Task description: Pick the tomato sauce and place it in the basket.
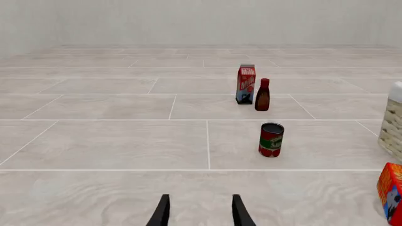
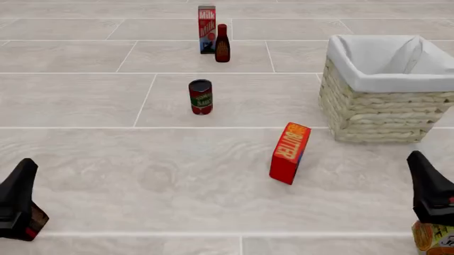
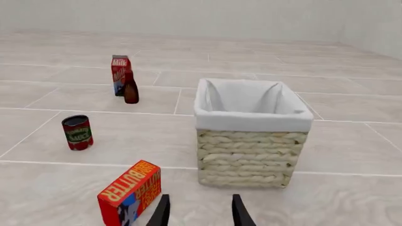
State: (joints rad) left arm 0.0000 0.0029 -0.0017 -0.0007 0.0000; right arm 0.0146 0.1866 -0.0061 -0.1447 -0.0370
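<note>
Tomato sauce [image 1: 271, 139] stands upright ahead of my left tool [image 1: 199, 212], whose fingers gape empty. From the front, it sits left of the basket [image 2: 369, 109], well apart. My right tool [image 3: 199, 212] faces the basket, spread, holding nothing.

The bench [image 2: 85, 101] looks like pale stone-look tile, matt and smooth, with thin light grout lines. The tomato sauce [image 2: 201, 96] is a can with a dark metal top and a slightly glossy printed paper label. The basket [image 2: 369, 114] is rough, pale woven wicker, lined with soft matt white cloth folded over its rim. The butter box [image 2: 289, 152] and milk carton [image 2: 206, 29] look like smooth printed cardboard. The dark red-brown bottle [image 2: 223, 44] appears glossy.
</note>
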